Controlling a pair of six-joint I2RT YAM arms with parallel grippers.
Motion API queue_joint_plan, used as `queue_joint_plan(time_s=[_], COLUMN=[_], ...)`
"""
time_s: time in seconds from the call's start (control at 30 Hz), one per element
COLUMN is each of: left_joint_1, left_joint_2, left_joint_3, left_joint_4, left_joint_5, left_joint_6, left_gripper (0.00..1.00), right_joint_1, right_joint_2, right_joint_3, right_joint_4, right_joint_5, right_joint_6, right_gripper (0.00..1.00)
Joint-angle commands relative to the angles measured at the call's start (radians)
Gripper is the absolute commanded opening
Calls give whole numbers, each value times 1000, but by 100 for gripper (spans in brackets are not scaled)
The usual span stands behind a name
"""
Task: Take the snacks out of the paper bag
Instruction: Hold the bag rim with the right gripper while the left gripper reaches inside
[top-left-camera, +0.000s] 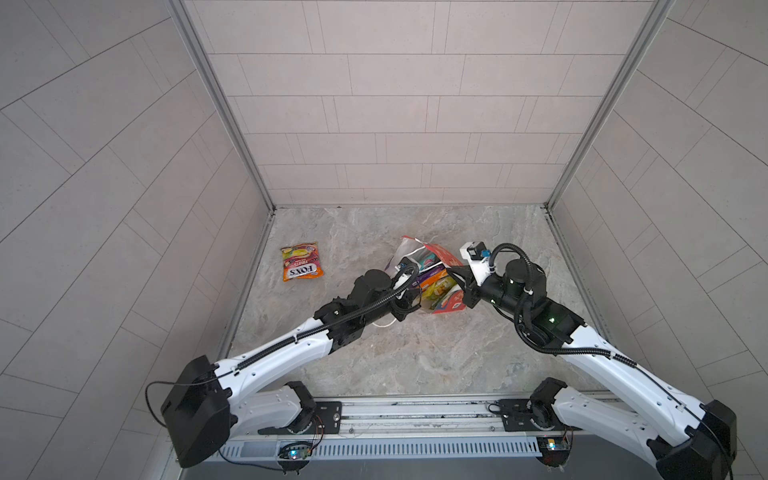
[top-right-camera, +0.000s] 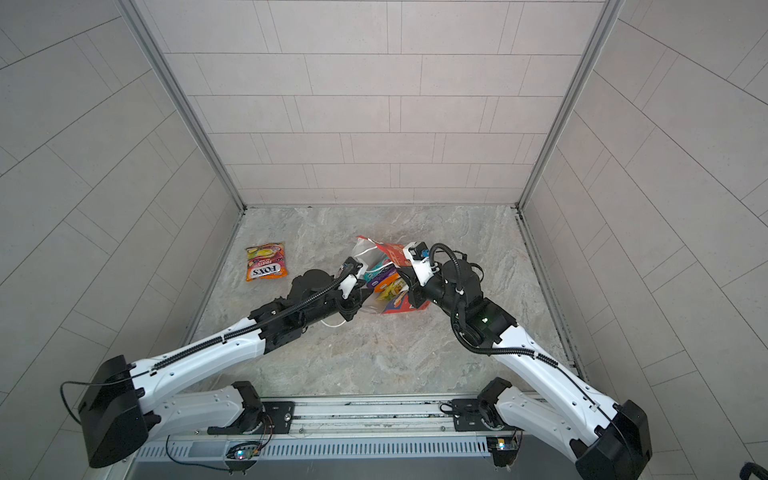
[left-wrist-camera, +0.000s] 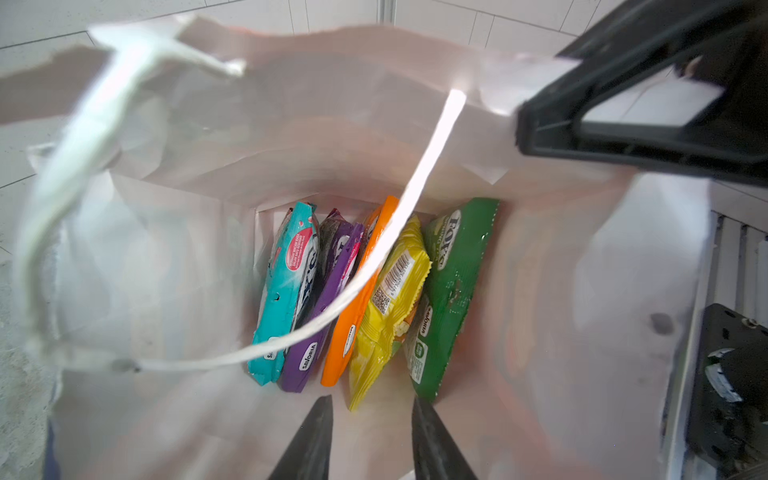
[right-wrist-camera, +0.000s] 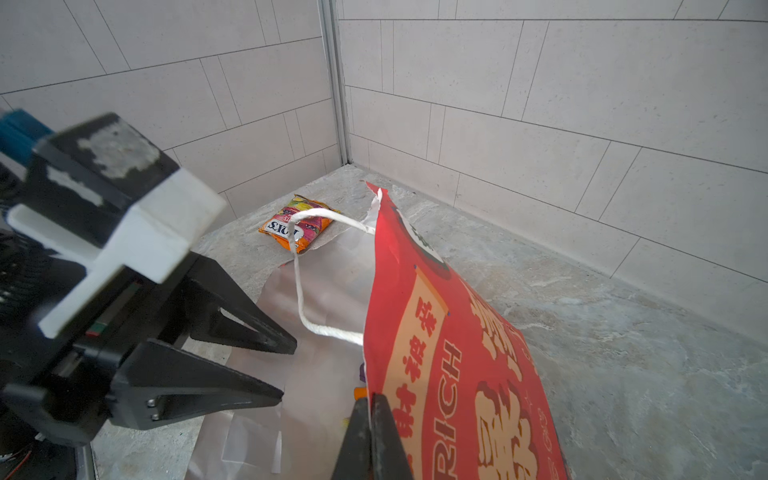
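R jaws pinch paper bag (right-wrist-camera: 457, 332) rim, mouth wide, while L jaws, spread w/ room each side, face five snacks (left-wrist-camera: 395, 299) inside.

Marbled tabletop (top-left-camera: 415, 353), paper bag (top-left-camera: 451, 305), orange packet (top-left-camera: 302, 262)

Bright, even light; soft shadows beside the paper bag (top-left-camera: 448, 306). Both top views keep the tiled walls' lines straight to their edges. In the left wrist view the bag's rim and cord handle (left-wrist-camera: 419, 195) blur and glare; the snacks (left-wrist-camera: 453, 291) inside are sharp.
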Motion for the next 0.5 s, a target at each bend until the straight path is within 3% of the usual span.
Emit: queue_joint_plan(time_s=[0.0,0.1,0.27,0.47], left_joint_1=[0,0,12,43], left_joint_2=[34,86,153,208], left_joint_3=[19,43,98,136], left_joint_4=[82,94,65,75], left_joint_5=[7,15,-98,-131], left_joint_6=[26,26,27,45], left_gripper=[35,36,36,37], right_joint_1=[6,6,6,7], right_joint_2=[-6,-15,-31,-47], right_joint_3=[0,-16,-34,-48], right_joint_4=[73,97,120,137], right_joint_5=[-1,-7,-20,-21], right_joint_6=[-21,-29,-38,-46], right_gripper=[0,0,0,0])
